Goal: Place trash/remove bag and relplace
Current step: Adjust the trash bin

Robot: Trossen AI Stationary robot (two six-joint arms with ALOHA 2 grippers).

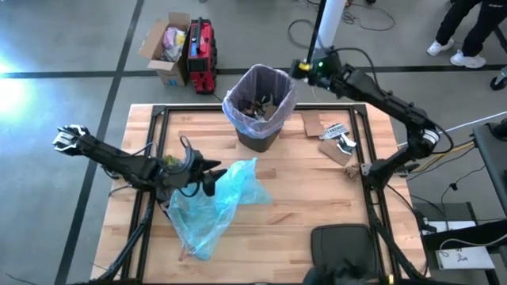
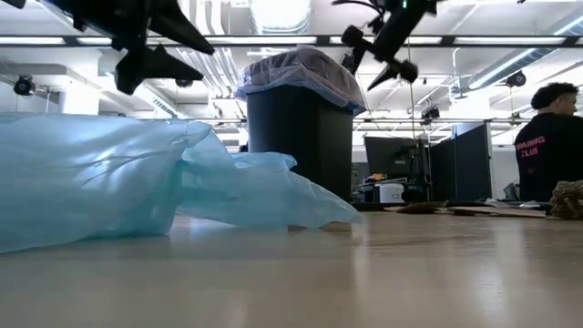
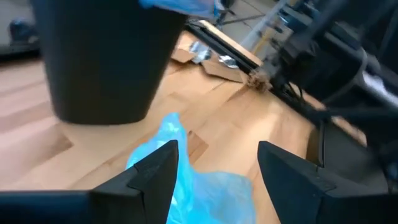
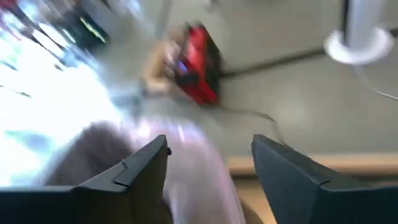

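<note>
A dark bin [image 1: 257,133] stands at the table's far middle, lined with the pale pink-lavender bag [image 1: 238,99], whose rim is folded over the bin's rim. Brown trash [image 1: 258,107] lies inside. More trash, cardboard and paper scraps [image 1: 333,133], lies on the table right of the bin. My right gripper [image 1: 299,70] hovers open beside the bin's far right rim, above it in the low view [image 2: 383,59], with nothing between its fingers. My left gripper [image 1: 212,178] hangs open and empty above a light blue plastic bag [image 1: 222,202] that lies crumpled on the table.
On the floor beyond the table's far edge stand a red toolbox [image 1: 202,55] and an open cardboard box [image 1: 166,47]. A dark object [image 1: 341,245] sits at the near edge. A person [image 2: 547,146] stands in the room to the right.
</note>
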